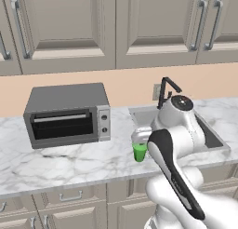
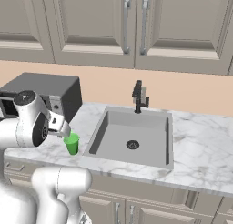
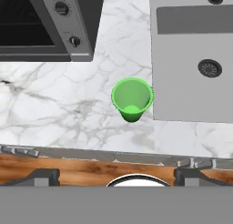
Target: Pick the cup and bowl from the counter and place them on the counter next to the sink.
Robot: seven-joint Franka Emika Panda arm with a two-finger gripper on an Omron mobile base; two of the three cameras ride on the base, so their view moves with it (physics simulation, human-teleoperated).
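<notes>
The green cup (image 3: 132, 99) stands upright on the marble counter (image 1: 60, 165), just left of the sink (image 2: 132, 136) and right of the toaster oven (image 1: 67, 114). The gripper (image 3: 116, 178) hangs above it, jaws spread wide and holding nothing. With the cup resting beside the basin, its placement looks complete; the step in hand appears to be turning to the bowl, which calls for finding it elsewhere on the counter. In the left base view the arm covers much of the sink. In the hand view the fingertips show near the lower edge.
</notes>
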